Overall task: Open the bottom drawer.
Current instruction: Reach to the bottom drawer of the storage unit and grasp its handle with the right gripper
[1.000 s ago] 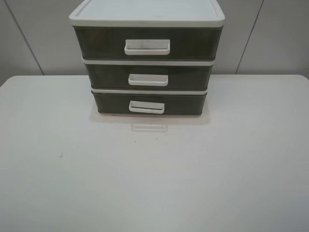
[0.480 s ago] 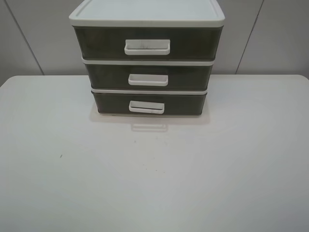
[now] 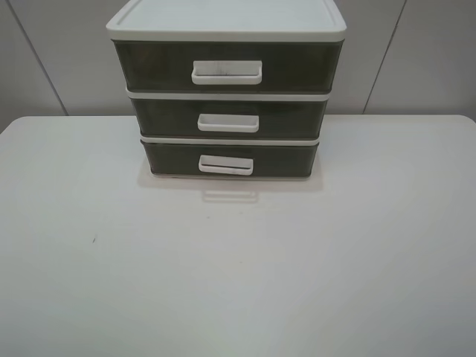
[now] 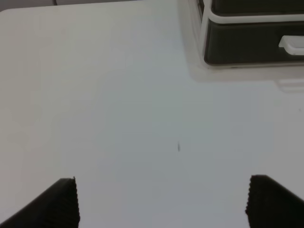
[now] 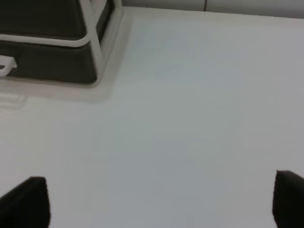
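Observation:
A white-framed drawer unit (image 3: 227, 26) stands at the back middle of the white table (image 3: 238, 268). The bottom drawer (image 3: 297, 159) is shut, dark translucent, with a white loop handle (image 3: 226, 165). It also shows in the left wrist view (image 4: 247, 42) and the right wrist view (image 5: 47, 64). Neither gripper shows in the exterior high view. My left gripper (image 4: 161, 202) is open above bare table, well short of the unit. My right gripper (image 5: 161, 202) is open too, above bare table to the unit's right front.
The middle drawer (image 3: 297, 117) and the top drawer (image 3: 297, 67) are shut above the bottom one. A grey panelled wall (image 3: 416, 59) stands behind the table. A small dark speck (image 3: 94, 239) lies on the table at the left.

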{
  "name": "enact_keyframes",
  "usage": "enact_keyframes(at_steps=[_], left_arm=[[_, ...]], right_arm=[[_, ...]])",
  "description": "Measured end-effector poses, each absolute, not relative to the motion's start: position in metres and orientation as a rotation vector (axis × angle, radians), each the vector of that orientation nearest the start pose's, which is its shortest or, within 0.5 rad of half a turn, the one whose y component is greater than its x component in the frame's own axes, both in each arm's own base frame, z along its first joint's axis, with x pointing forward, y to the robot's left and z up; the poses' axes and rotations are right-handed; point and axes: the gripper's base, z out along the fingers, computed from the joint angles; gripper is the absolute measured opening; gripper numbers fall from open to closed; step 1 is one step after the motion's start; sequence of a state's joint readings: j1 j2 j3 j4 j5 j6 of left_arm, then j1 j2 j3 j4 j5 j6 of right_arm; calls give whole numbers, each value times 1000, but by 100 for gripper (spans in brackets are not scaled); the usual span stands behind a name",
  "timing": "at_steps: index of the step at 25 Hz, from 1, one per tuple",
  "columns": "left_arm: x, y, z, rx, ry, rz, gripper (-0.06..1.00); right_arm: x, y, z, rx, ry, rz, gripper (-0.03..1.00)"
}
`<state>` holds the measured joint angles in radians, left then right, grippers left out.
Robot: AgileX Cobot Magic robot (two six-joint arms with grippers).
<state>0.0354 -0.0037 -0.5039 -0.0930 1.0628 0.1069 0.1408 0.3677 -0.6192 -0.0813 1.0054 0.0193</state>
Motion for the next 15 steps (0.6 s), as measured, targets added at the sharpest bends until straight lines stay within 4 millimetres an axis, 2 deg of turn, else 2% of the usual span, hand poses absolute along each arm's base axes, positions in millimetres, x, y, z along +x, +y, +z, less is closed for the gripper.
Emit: enact_keyframes(at_steps=[2,6,11,15], left_arm=[[-6,-8,278,78,2034,-22,72],[-6,-8,278,78,2034,-21,72],[-6,-8,278,78,2034,-21,72],[-6,-8,278,78,2034,-21,72]], right_arm=[[75,7,319,-207,2265,-2,82],[121,22,325,-270,2311,29,82],[172,48,307,-348,2341,95,82],[194,85,290,-505,2307,171,82]])
